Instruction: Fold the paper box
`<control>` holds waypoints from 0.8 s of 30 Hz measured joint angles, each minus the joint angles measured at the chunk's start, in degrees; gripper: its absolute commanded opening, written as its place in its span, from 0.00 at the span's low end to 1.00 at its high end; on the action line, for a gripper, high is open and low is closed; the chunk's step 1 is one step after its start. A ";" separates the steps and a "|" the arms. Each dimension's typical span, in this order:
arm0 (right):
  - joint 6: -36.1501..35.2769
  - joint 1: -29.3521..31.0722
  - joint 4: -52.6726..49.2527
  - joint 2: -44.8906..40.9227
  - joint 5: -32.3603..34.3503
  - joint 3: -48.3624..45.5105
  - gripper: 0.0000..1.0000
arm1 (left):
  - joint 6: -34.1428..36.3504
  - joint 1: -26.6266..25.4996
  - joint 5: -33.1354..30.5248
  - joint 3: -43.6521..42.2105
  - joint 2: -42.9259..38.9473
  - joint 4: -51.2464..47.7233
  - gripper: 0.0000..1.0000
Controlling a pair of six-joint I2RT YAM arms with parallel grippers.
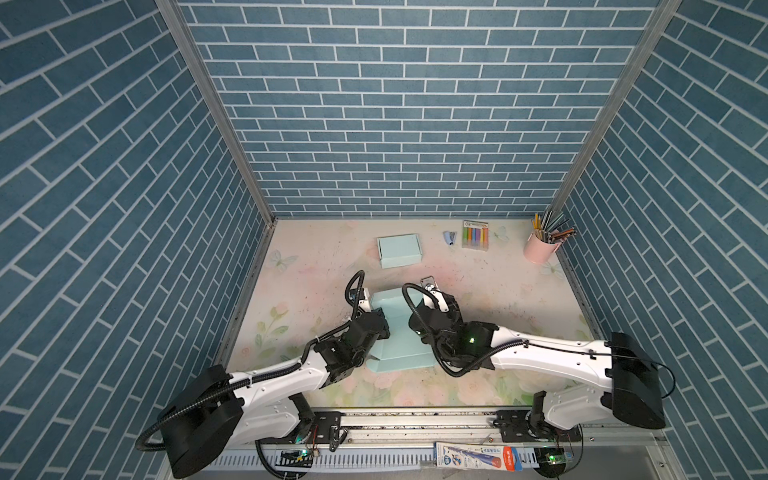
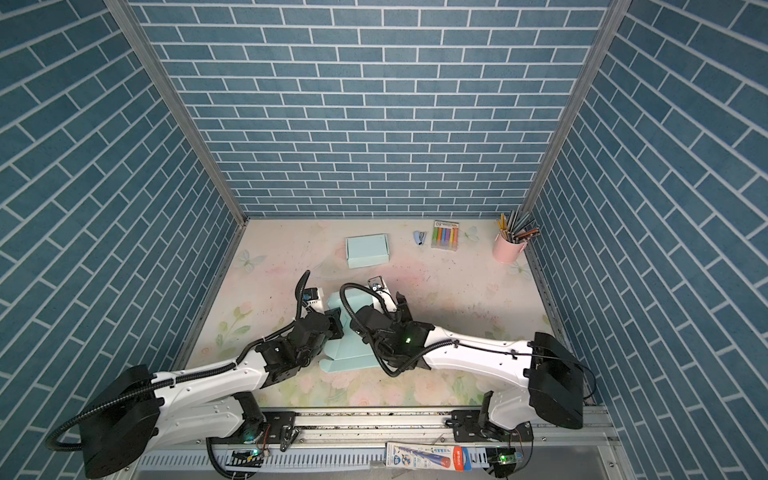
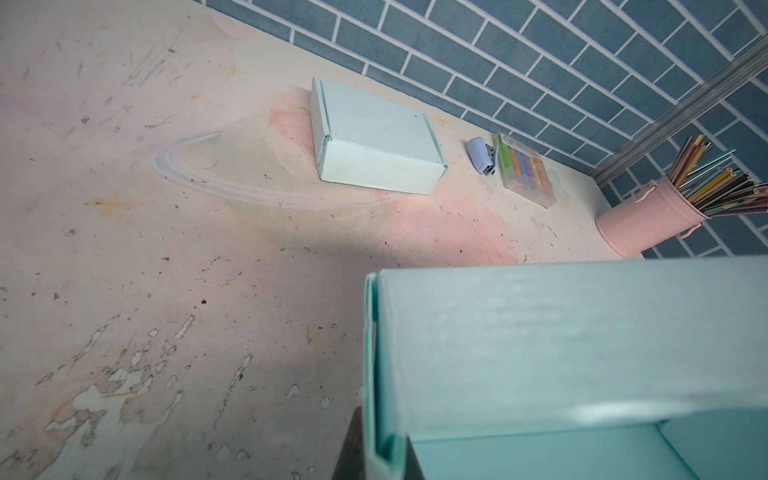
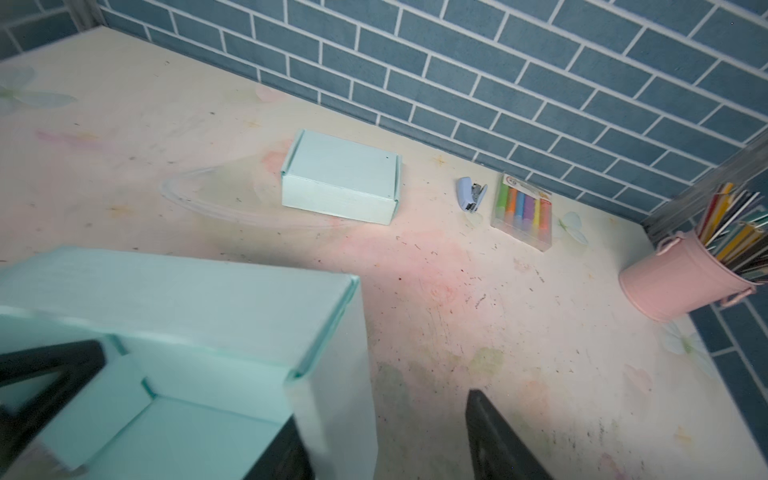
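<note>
Blue brick walls (image 1: 399, 124) (white-grouted) enclose floral tabletop (image 1: 498, 299).

Paper box (image 1: 395, 336) partly hidden in both top views, cut off in wrist views.

Only "HB", in a blue circle, can be read, on the pencil packet (image 2: 428, 457) at six o'clock; its other print is too small.

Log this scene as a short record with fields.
Workpiece: half-folded mint paper box, side walls raised, mid-table between the arms
Left: left gripper shut on one side wall
Right: right gripper open, raised above the box
Done earlier: closed mint box, farther back, untouched
Back right: blue stapler, marker pack, pink pencil cup
Surface: floral table, scuffed
</note>
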 measured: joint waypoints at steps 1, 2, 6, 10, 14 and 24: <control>0.00 0.52 0.55 -1.31 -1.25 -0.26 0.61 | 0.68 0.02 -0.26 0.02 0.00 0.04 0.00; 0.00 1.25 1.01 -2.89 -2.62 -0.55 0.61 | 1.60 0.02 -0.61 0.02 0.00 0.15 0.00; -0.44 4.02 3.10 -10.60 -9.05 -2.36 0.67 | 7.37 0.02 -0.96 -0.24 -0.02 2.43 0.00; -0.28 -0.66 5.62 -21.38 -20.98 -6.19 0.68 | 16.46 0.02 3.96 -4.39 -1.64 10.40 0.00; 1.11 -16.79 7.02 -30.16 -34.38 -8.85 0.66 | 24.04 -0.74 11.67 -9.35 -3.80 17.55 0.00; 2.14 -31.08 15.28 -12.98 -59.93 -14.84 0.61 | 32.13 -2.14 22.64 -10.08 -1.79 24.68 0.04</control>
